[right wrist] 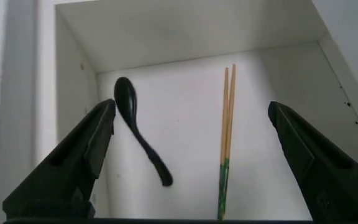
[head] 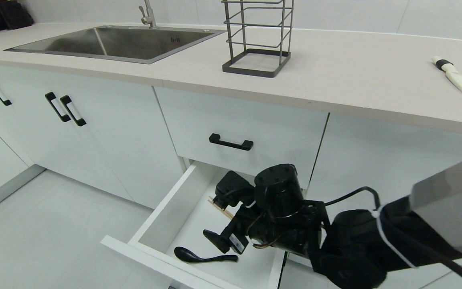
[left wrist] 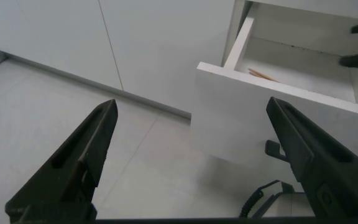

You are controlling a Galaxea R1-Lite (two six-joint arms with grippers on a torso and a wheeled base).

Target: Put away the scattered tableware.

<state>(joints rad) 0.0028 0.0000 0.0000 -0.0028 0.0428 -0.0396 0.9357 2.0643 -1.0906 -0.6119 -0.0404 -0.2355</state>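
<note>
Hovering over the open drawer (head: 163, 208), your right gripper (right wrist: 191, 163) is spread wide and carries nothing. Through its wrist camera, the black spoon (right wrist: 140, 134) and the pair of chopsticks (right wrist: 227, 137) lie flat on the drawer floor between its fingers, side by side but apart, and it touches neither of them. Those two look put away, so by my read the piece left to fetch is the pale knife (head: 457, 78) up on the counter (head: 335, 76). Here's the relation that matters: the knife sits well above the right claw and off to the robot's right, near the counter's right end, far from the wire rack (head: 257, 40). Its long axis runs on a slant, with the dark-banded end toward the wall and the pale tip toward the front edge and the right. The right arm is clearly the nearer one. Your left gripper (left wrist: 194, 155) is also wide open and empty, low down, facing the floor beside the drawer front, and a long way from that knife.
</note>
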